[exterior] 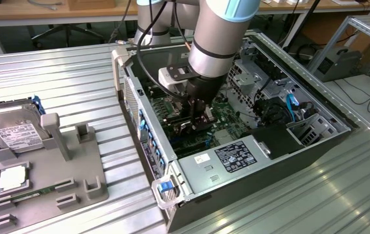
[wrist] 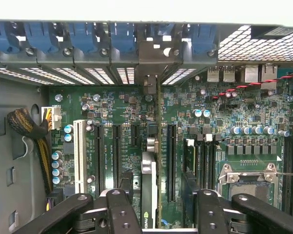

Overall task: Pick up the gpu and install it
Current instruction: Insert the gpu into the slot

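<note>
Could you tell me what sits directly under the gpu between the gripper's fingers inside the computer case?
Under the gpu, edge-on between the gripper's open fingers, lies the green motherboard with its black expansion slots. The slot directly beneath the card is covered by it.

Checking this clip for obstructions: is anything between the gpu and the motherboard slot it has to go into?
Nothing visible. In the wrist view the gpu stands on edge between the claw fingers, directly over the motherboard slots; its bracket end meets the rear slot openings. The cable bundle lies well aside.

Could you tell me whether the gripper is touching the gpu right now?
Not touching. In the wrist view the gripper has its fingers open and clear of both faces of the gpu, which stands edge-on over the motherboard.
</note>
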You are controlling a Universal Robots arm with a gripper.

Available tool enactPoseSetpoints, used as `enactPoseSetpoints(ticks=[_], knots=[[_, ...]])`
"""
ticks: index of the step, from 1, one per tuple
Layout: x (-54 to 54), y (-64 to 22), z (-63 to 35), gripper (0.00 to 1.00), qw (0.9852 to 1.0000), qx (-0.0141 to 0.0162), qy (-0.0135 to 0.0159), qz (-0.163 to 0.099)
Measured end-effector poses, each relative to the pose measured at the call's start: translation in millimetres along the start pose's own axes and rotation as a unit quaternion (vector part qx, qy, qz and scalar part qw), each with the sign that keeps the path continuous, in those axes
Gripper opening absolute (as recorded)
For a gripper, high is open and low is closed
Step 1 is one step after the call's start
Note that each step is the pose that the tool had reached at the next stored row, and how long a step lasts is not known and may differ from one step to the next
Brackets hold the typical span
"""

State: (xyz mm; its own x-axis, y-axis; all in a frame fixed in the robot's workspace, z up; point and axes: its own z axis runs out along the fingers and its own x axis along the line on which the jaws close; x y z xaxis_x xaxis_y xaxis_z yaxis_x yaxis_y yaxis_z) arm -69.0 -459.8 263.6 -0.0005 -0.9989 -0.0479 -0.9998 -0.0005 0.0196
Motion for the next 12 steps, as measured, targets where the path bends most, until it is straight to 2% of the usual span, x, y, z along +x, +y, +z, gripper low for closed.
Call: enactPoseSetpoints(ticks=[2, 6, 12], knots=[[0.0, 0.0, 0.0, 0.51, 1.0, 0.0, 0.0, 0.0], [0.0, 0.0, -0.1, 0.27, 1.0, 0.0, 0.0001, 0.0], [0.9, 0.5, 0.0, 0.27, 1.0, 0.0, -0.0012, 0.0]])
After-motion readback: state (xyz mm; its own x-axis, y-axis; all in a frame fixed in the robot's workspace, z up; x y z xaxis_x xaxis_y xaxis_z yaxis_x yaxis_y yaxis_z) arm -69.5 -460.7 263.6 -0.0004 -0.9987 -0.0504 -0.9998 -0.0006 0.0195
